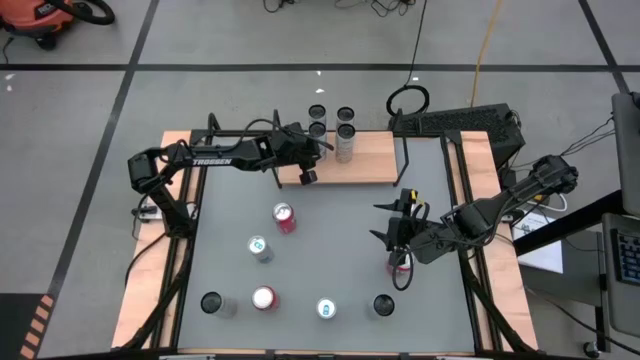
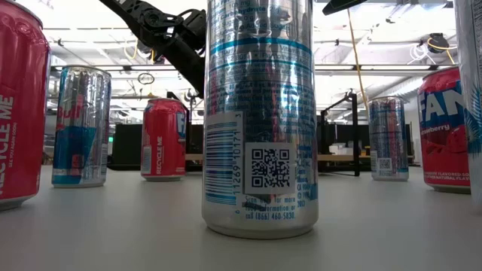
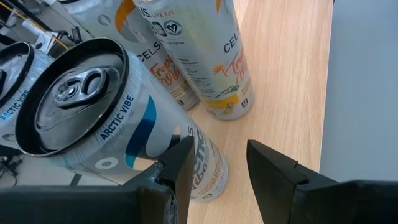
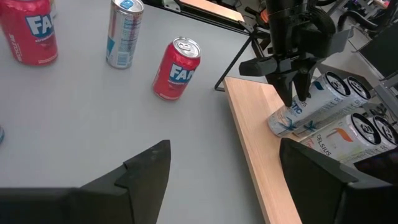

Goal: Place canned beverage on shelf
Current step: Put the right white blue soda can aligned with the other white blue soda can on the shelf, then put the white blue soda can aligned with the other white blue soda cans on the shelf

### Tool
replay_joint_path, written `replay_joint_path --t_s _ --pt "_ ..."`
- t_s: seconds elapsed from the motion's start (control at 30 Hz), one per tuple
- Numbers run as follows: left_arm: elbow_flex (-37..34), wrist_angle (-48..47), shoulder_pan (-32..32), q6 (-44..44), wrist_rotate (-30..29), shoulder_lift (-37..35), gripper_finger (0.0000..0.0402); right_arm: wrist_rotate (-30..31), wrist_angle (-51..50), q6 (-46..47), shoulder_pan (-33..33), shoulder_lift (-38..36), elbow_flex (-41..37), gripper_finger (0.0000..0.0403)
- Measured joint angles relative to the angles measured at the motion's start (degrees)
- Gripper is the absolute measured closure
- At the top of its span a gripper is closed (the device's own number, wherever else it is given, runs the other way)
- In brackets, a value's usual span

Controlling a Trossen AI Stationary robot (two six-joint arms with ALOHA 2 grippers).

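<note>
- The left gripper (image 1: 312,160) is over the shelf (image 1: 375,160), at the back edge of the table (image 1: 330,240), its fingers (image 3: 180,171) a little apart; one finger is right at the side of a silver can (image 3: 118,118), but no clamp is visible.
- Four tall cans (image 1: 333,128) stand bunched together on the shelf's back part.
- The right gripper (image 1: 392,235) hangs over the table near a red can (image 1: 400,266), fingers (image 4: 146,171) spread wide with nothing between them.
- Another red can (image 1: 284,217) and a silver-blue can (image 1: 260,249) stand mid-table; more cans line the front edge.
</note>
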Motion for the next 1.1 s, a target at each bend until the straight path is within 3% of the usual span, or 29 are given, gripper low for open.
replay_joint_path --t_s 0.63,0.87,1.1 --pt "0.2 -1.9 -1.1 -0.7 -0.4 -0.7 0.0259 -0.2 -0.4 1.9 0.0 0.0 0.0 0.0140" --pt "1.2 -10.7 -7.1 -7.8 0.3 -4.9 0.0259 -0.1 0.6 3.4 0.0 0.0 0.0 0.0140" --pt "1.3 -16.1 -17.7 -12.7 0.3 -8.5 0.0259 -0.2 3.0 5.0 0.1 1.7 0.0 0.0140"
